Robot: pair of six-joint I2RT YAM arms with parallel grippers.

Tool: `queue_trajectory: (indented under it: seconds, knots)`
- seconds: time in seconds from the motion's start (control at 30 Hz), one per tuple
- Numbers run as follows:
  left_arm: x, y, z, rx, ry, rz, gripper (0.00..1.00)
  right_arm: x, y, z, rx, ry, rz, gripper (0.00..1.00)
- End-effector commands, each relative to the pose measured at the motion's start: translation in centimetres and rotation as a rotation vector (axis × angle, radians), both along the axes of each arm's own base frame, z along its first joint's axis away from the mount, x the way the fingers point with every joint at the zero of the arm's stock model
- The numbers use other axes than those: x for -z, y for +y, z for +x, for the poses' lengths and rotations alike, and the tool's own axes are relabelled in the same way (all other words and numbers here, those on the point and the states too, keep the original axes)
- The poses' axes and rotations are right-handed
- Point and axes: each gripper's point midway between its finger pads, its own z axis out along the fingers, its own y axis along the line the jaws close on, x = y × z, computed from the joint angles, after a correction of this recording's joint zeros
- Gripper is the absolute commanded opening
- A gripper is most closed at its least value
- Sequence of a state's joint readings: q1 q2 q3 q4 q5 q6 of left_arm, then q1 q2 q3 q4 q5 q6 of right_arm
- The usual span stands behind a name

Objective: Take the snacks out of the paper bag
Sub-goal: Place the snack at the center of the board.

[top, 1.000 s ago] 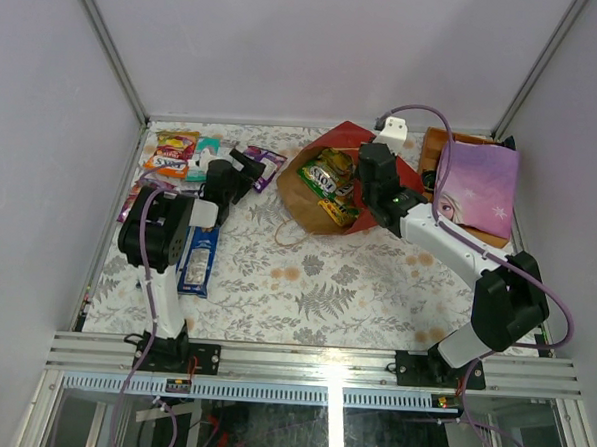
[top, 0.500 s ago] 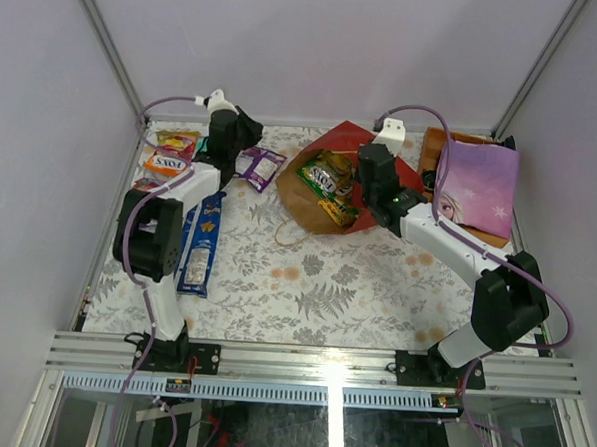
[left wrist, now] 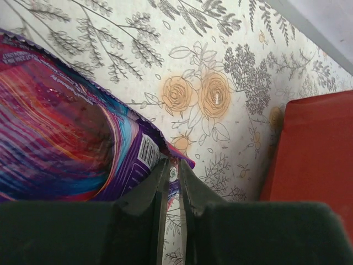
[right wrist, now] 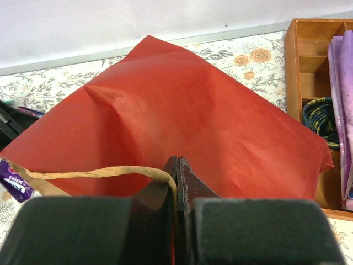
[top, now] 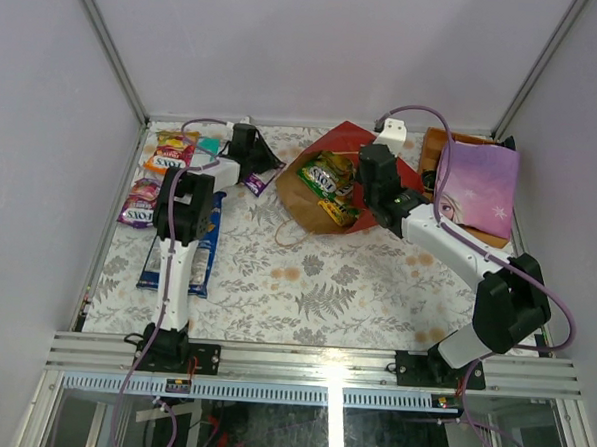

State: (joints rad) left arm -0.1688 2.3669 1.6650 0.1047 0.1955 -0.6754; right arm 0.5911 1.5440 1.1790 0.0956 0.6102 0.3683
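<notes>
Fingers (left wrist: 157, 190) of left gripper (left wrist: 172, 165): nearly together, clamped on the corner of a purple packet (left wrist: 60, 143). The rest of the packet lies flat on the flowered cloth (left wrist: 220, 66), left of the fingertips. The red side of the paper bag (left wrist: 314, 149) is near, to their right, not touching the packet.

Fingers (right wrist: 193, 182) of right gripper (right wrist: 177, 161): pressed together, pinching the bag's rim. The red wall spreads out ahead of the tips. The loop handle (right wrist: 94, 174) runs in from the left and bends down along the fingers. Wooden tray (right wrist: 309, 49) with lilac bag (right wrist: 342, 99) is to the right.

Top view: the paper bag lies on its side, with snacks (top: 331, 175) in its open mouth just left of the right fingers. More packets lie on the cloth: orange packet (top: 170, 152) left of the left fingers, long blue pack (top: 202, 249) nearer the arm's base.
</notes>
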Motion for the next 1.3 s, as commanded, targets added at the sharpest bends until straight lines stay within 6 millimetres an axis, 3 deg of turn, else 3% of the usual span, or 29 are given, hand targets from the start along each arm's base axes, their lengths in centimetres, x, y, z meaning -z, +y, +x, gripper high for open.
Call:
queue_trajectory:
  seconds: [0.0,0.3,0.63,0.73,0.83,0.97,1.07,1.13,1.2,1.27]
  knots:
    - [2.4,3.1,-1.2,-0.106,0.109,0.042,0.13,-1.9,-1.6,-0.1,0.045,-0.049,0.016,0.00]
    - [3.3,6.6,1.6,-0.265,0.148,-0.036,0.14,-2.0,-2.3,-0.5,0.052,-0.053,0.018,0.00]
    - [1.2,6.4,6.0,-0.313,0.101,-0.155,0.15,-2.2,-3.0,-1.7,0.042,-0.053,0.009,0.00]
    - [-1.9,6.2,7.3,-0.280,0.061,-0.222,0.17,-2.5,-3.3,-1.9,0.040,-0.056,-0.003,0.00]
    - [-7.0,6.0,7.4,-0.236,-0.024,-0.235,0.26,-3.1,-3.1,-2.1,0.014,-0.057,0.013,0.00]
    - [-16.7,6.3,5.4,-0.197,-0.212,-0.161,0.61,-4.1,-2.8,-2.1,-0.014,-0.076,0.022,0.00]
    - [-23.8,6.9,2.0,-0.180,-0.339,-0.086,0.83,-4.5,-2.6,-1.9,-0.018,-0.080,0.019,0.00]
    - [-27.1,7.0,-1.5,-0.167,-0.398,-0.061,0.97,-4.7,-2.5,-1.6,-0.021,-0.083,0.021,0.00]
    - [-28.8,6.4,-5.4,-0.159,-0.455,-0.045,1.00,-4.7,-2.6,-1.3,-0.019,-0.081,0.010,0.00]
    - [-28.6,5.0,-9.2,-0.150,-0.486,-0.034,1.00,-4.6,-2.9,-0.7,-0.007,-0.076,-0.002,0.00]
